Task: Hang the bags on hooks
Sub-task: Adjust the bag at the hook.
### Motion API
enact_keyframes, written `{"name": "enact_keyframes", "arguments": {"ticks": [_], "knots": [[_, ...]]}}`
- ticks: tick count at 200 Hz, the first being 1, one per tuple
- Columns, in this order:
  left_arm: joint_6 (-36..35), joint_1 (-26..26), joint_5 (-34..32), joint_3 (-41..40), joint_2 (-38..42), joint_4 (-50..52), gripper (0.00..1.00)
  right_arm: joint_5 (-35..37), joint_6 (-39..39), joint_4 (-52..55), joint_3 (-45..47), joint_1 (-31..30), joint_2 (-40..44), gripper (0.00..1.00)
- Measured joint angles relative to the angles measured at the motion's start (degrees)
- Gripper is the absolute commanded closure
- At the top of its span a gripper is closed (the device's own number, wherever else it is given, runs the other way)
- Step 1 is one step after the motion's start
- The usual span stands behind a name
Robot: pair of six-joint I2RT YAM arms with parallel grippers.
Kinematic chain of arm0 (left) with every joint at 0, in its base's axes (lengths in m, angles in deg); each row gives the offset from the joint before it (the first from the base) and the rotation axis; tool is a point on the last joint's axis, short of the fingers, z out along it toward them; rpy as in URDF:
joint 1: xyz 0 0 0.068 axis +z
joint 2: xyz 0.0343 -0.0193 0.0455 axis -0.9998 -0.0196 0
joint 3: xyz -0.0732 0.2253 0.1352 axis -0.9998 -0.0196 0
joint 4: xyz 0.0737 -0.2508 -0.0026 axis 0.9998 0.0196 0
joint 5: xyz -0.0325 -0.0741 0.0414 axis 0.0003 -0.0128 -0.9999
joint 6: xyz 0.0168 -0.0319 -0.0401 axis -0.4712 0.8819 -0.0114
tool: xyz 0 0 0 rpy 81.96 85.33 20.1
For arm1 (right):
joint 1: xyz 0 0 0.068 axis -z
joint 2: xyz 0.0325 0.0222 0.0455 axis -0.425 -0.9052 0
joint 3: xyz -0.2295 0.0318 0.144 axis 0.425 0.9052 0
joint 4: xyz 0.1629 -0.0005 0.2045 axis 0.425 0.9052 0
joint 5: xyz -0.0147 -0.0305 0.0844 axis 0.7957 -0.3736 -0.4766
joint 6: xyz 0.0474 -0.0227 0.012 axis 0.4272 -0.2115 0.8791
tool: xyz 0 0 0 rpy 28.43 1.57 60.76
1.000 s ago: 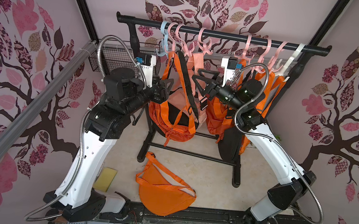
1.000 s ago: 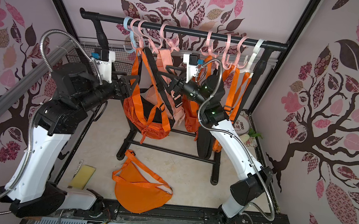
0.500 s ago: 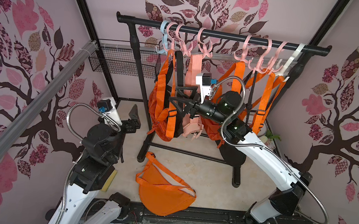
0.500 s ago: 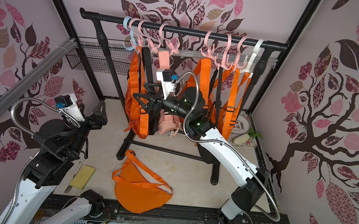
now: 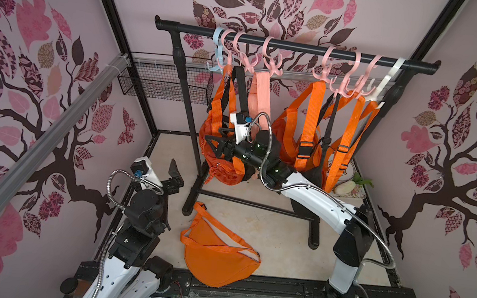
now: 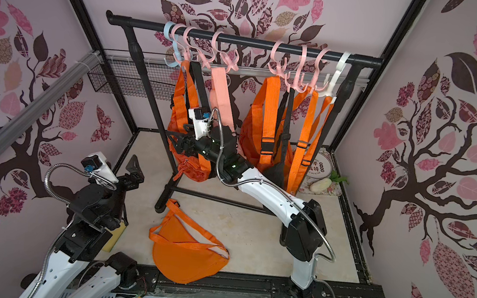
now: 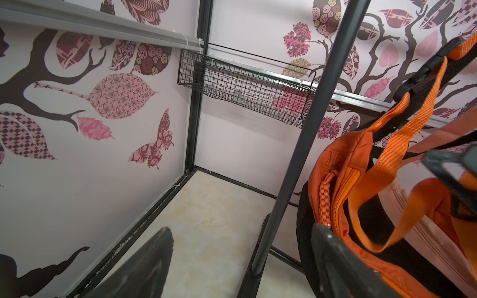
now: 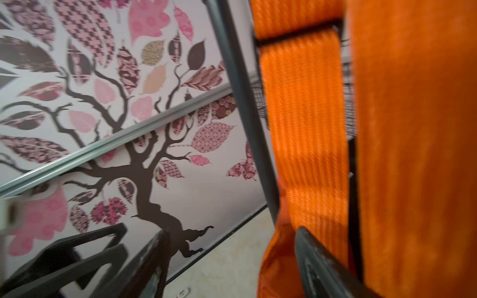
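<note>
Top views are both showing the bag [image 5: 217,253] lying flat on the surface [image 5: 276,238], near the front between the two arms, not yet on any hook [image 5: 272,66], its strap [image 5: 199,207] sprawling loose. Higher up, the right end effector [image 5: 212,141], jaws apart and empty, is sitting close beside the hung bags [image 5: 223,169]; any careless move there could be snagging webbing [image 5: 308,115] and dragging one down. Which prongs are free is hard to tell, and the arm is hiding the bags' bodies.

Left wrist view is showing the left end effector [image 7: 241,228] spread wide, holding nothing, near the rack post [image 7: 296,160]; a swing could be knocking it.

Right wrist view is blurring: webbing beside one finger [image 8: 317,260] is not reading clearly. Neither wrist view is catching the bag.
</note>
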Motion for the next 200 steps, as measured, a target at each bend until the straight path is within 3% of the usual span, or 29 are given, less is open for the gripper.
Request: {"name": "enact_keyframes", "arguments": {"ticks": [36,92,200], "knots": [[-1.1,-2.1,-0.3,-1.3,1.4,-1.7,0.13,12.7,0.1,0.1,1.8,2.2,-1.9,0.24],[-2.3,-3.4,-0.6,-1.5,2.4,-2.9,0.14,25.7,1.9,-1.2,11.7,9.0,0.3,0.23],[-2.8,-5.4,-0.5,-1.8,3.7,-3.5,0.13,32.9,4.7,3.9,20.0,11.0,17.3,0.20]]}}
